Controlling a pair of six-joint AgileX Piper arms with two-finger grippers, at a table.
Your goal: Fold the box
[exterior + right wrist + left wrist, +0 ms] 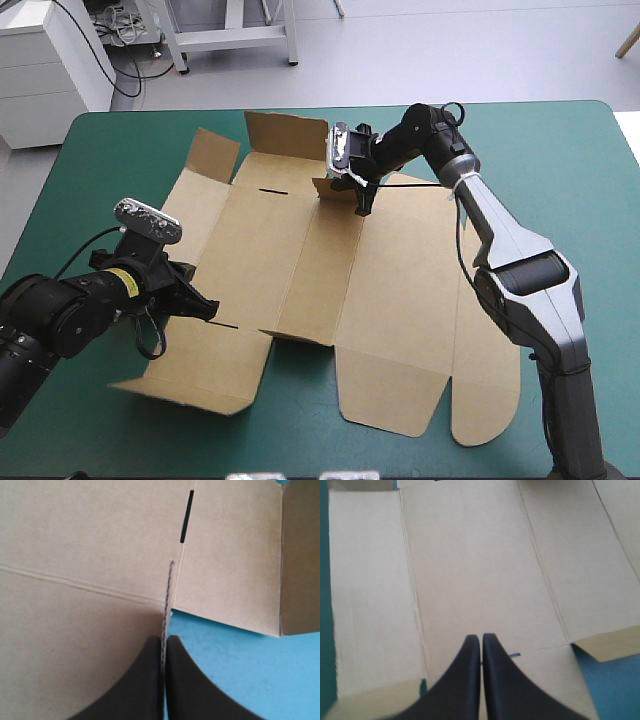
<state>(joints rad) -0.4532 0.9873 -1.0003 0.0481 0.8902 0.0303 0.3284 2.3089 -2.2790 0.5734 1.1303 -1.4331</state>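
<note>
Teal-green table cover (pixel 570 160) shows all round the box (pixel 300 270), a cut sheet of brown board lying mostly flat at the table's middle. The board is matte and scored with straight creases, and its near right flap has a rounded corner. Over the sheet's left part the left gripper (pixel 208 306) sits high above a flat panel. Its black fingers are pressed together into one point with no board seen between them, and creased panels stretch ahead of it. Two flaps at the far left tilt up. Toward the far edge the right gripper (pixel 362 203) pinches a small upturned flap (pixel 335 187), its fingers all but closed on the flap's thin corrugated edge, a dark slot (pixel 186 517) ahead of them.
</note>
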